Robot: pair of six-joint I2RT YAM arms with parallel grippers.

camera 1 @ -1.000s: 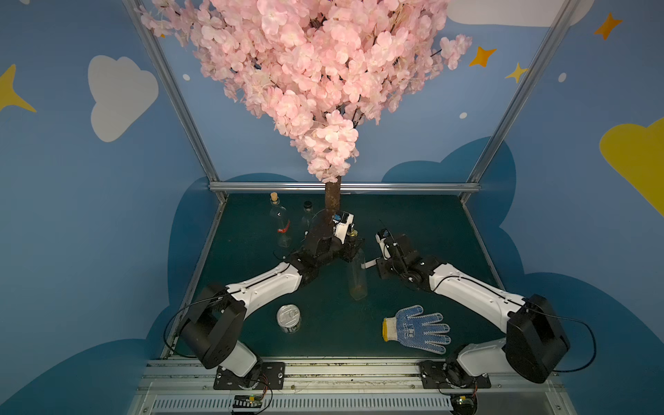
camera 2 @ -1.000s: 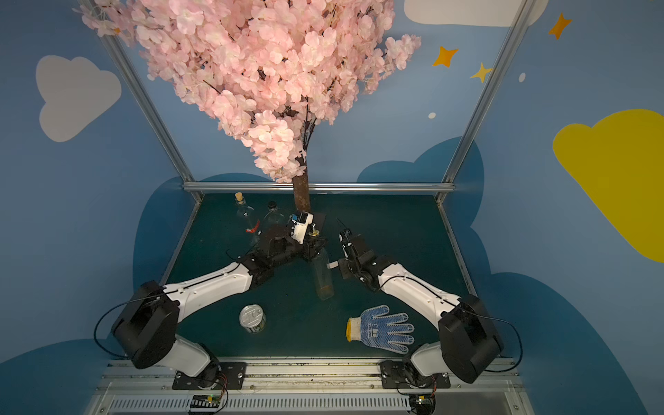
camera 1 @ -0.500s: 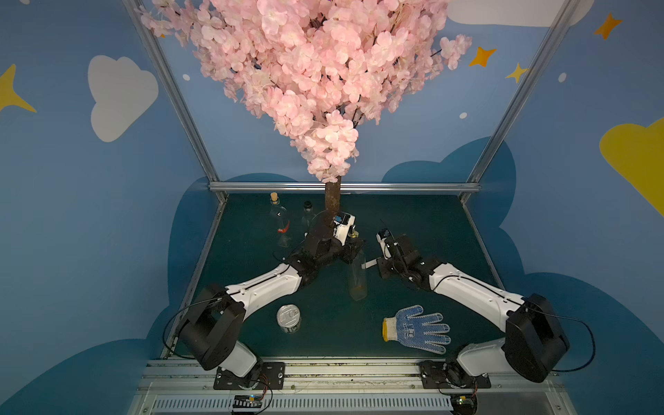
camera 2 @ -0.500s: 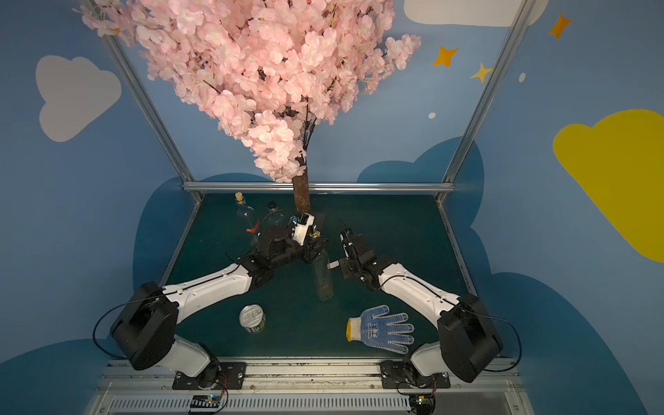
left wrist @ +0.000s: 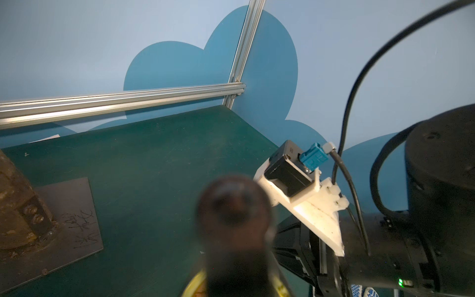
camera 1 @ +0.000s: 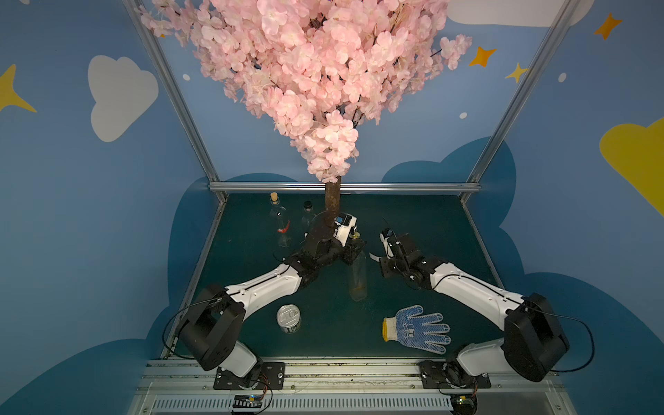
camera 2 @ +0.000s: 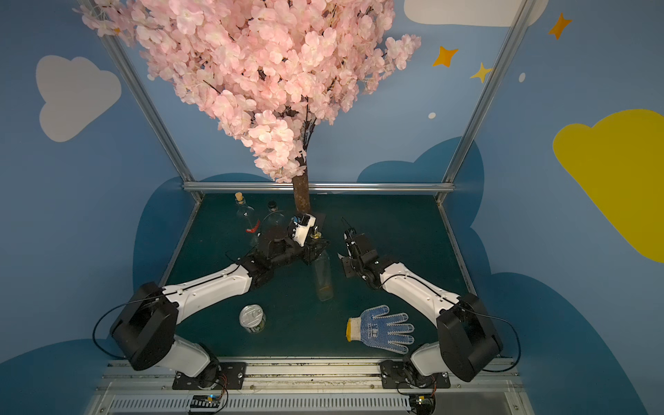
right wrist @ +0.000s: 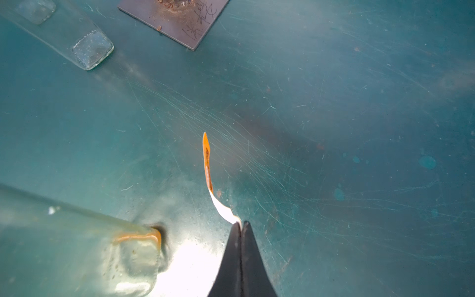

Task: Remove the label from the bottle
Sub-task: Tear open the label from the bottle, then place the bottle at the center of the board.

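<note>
though bottle [left wrist: 234, 218] blurred, label [right wrist: 208, 167] in right pincer [right wrist: 241, 224]

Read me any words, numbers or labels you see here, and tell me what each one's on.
Base plate: dark handwritten scrawl, not legible.
Peeled label: dark print on its orange side, too blurred.
Glove: dark mark on the back, too small.
No text here can be read.

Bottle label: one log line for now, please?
left gripper: holds clear glass bottle | right gripper: pinches orange-white label strip, detached
</note>
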